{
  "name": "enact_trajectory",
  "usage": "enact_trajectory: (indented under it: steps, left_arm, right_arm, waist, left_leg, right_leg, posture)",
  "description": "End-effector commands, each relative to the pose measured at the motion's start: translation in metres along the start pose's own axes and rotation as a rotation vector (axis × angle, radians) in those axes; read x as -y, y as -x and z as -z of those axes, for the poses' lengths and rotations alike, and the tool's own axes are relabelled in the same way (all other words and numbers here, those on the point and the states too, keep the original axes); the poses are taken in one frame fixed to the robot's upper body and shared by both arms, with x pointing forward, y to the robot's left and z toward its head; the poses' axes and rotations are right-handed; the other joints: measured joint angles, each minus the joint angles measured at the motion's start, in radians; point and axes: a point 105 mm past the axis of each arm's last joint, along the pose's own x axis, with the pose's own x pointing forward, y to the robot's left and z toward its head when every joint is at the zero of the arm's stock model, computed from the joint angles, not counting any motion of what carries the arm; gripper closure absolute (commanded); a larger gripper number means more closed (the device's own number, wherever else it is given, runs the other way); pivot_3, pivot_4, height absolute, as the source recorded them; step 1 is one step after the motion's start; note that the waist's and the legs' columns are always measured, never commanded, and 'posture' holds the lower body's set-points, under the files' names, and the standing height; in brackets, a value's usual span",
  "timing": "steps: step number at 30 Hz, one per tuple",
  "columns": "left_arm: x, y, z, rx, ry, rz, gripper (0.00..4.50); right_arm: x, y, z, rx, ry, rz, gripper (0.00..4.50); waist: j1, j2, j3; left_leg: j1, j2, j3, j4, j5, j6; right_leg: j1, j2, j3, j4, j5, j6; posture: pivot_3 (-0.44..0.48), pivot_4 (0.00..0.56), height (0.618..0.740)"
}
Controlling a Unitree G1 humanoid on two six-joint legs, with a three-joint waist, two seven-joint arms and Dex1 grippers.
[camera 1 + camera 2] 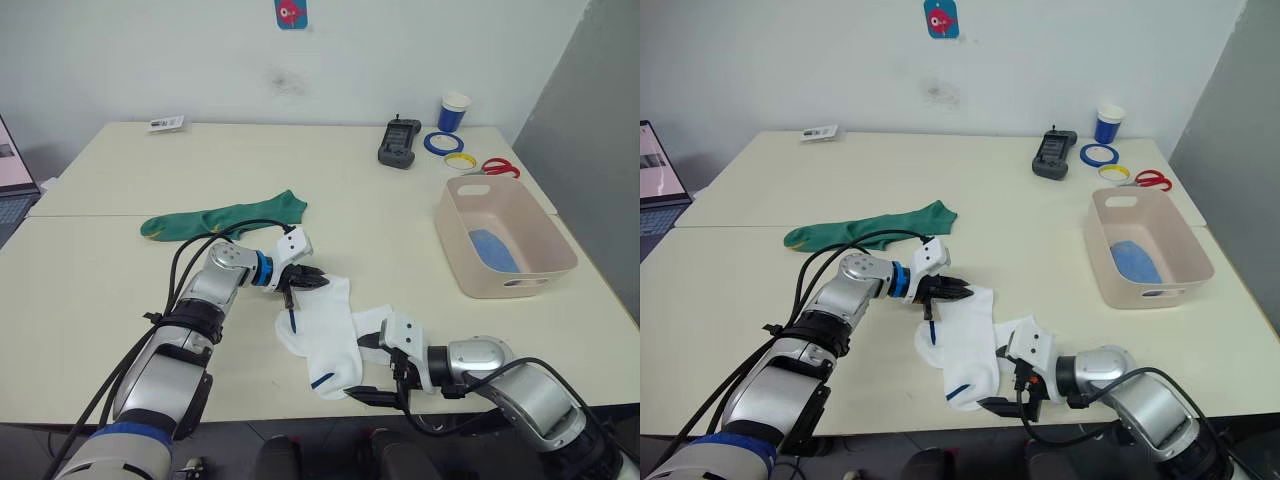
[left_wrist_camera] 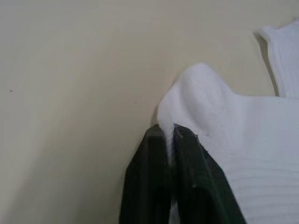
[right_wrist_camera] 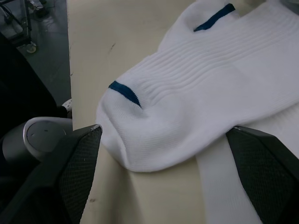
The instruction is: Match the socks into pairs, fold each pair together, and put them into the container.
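Near the front edge of the tabletop, around 6 o'clock in the head view, the white socks are lying stacked on each other, blue marks showing at the toe end. The left pincer is clenched on a pinch of white fabric at the stack's 11 o'clock corner, and the wrist view shows its two black fingers squeezed together with cloth bunched up between them. The right pincer sits at the stack's 5 o'clock side, released, jaws spread wide with the toe end of the socks between the pads, not clamped on it as far as I can see. A green sock is stretched flat at about 10 o'clock from the white ones, well apart from them. The pink container is over at 2 o'clock with a blue sock lying inside on its floor. Beyond it at the far edge there's a black handheld device, a blue cup, blue and yellow tape rings and red scissors.
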Motion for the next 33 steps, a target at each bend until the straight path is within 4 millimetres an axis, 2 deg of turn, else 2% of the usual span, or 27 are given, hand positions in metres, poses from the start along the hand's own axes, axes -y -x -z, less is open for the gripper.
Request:
enact_trajectory:
  steps: [1, 2, 13, 19, 23, 28, 33]
  left_arm:
    - [0.0, 0.002, 0.0, -0.011, -0.014, -0.004, 4.5]
    - [0.0, 0.002, 0.0, -0.01, -0.014, -0.004, 4.5]
    - [-0.001, 0.002, 0.0, -0.004, -0.012, -0.01, 4.5]
    - [-0.007, 0.014, -0.014, 0.077, -0.001, -0.05, 4.5]
    - [-0.003, 0.035, -0.035, 0.204, 0.043, -0.109, 4.5]
    - [0.019, 0.059, -0.038, 0.26, 0.161, -0.203, 4.5]
    - [0.048, 0.07, -0.024, 0.256, 0.286, -0.318, 4.5]
  right_arm:
    - [0.001, -0.002, -0.002, -0.003, 0.076, 0.0, 0.37]
    - [0.001, -0.002, -0.002, -0.003, 0.087, 0.004, 0.58]
    - [0.005, 0.001, -0.018, 0.084, 0.043, 0.019, 4.46]
    - [0.005, 0.013, -0.022, 0.092, 0.04, 0.007, 4.48]
    - [0.008, 0.034, -0.031, 0.065, 0.045, -0.018, 4.48]
    - [0.025, 0.059, -0.037, 0.005, 0.046, -0.042, 4.48]
    - [0.042, 0.064, -0.039, -0.048, 0.054, -0.099, 4.48]
  waist:
    - [0.0, 0.0, 0.0]
    - [0.0, 0.0, 0.0]
    - [0.0, 0.0, 0.0]
    - [-0.001, 0.0, 0.0]
    - [-0.003, 0.0, 0.0]
    - [-0.005, 0.001, 0.0]
    - [-0.002, 0.001, 0.0]
  left_leg:
    - [0.0, 0.0, 0.0, 0.0, 0.0, 0.0]
    - [0.0, 0.0, 0.0, 0.0, 0.0, 0.0]
    - [0.0, 0.0, 0.0, 0.0, 0.0, 0.0]
    - [0.0, 0.0, 0.0, 0.0, 0.0, 0.0]
    - [0.0, 0.001, 0.0, 0.0, 0.0, 0.0]
    - [0.002, 0.001, -0.002, 0.0, 0.0, 0.0]
    - [0.002, 0.001, -0.003, 0.0, 0.0, 0.0]
  right_leg:
    - [0.0, 0.0, 0.0, 0.0, 0.0, 0.0]
    - [0.0, 0.0, 0.0, 0.0, 0.0, 0.0]
    - [0.0, 0.0, 0.0, 0.0, 0.0, 0.0]
    - [0.0, 0.0, 0.0, 0.0, 0.0, 0.0]
    - [0.0, 0.0, 0.0, 0.0, 0.0, 0.0]
    - [0.0, -0.004, 0.001, 0.001, 0.0, 0.0]
    - [0.001, -0.004, 0.001, 0.001, 0.0, 0.0]
  posture:
    - [0.0, 0.15, 0.74]
    - [0.0, 0.15, 0.74]
    - [0.0, 0.15, 0.74]
    - [0.0, 0.15, 0.74]
    - [0.0, 0.15, 0.74]
    - [0.0, 0.15, 0.74]
    - [0.0, 0.15, 0.74]
